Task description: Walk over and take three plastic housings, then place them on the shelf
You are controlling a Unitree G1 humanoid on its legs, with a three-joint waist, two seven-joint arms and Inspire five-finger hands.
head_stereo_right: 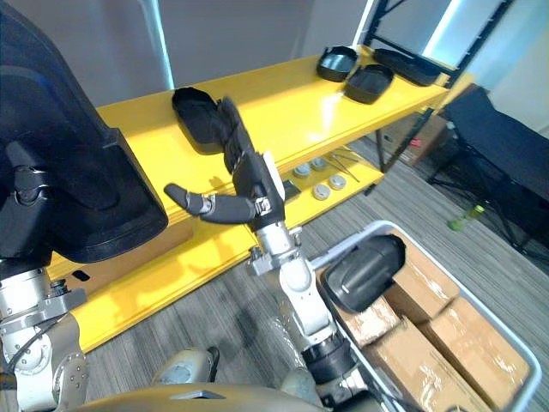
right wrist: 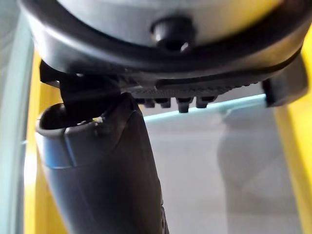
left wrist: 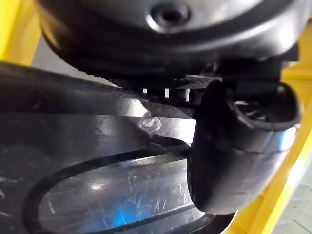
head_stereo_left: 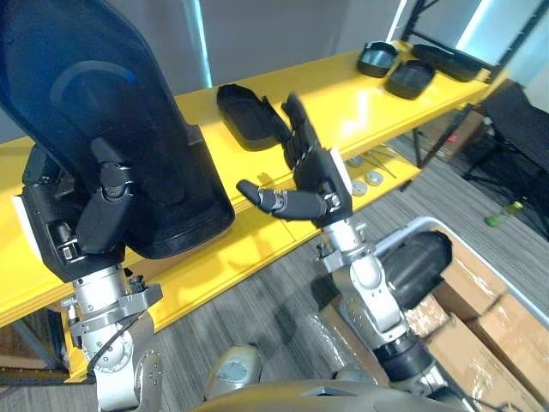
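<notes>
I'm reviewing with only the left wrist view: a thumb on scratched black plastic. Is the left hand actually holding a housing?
Observer: Yes. The left hand grips a large black housing, raised in front of the yellow shelf.
Operator: And the right hand?
Observer: The right hand is open, fingers straight, holding nothing.
Operator: Are there any housings on the shelf?
Observer: A second housing lies on it just beyond that hand, and there are more far housings at the end.
</notes>
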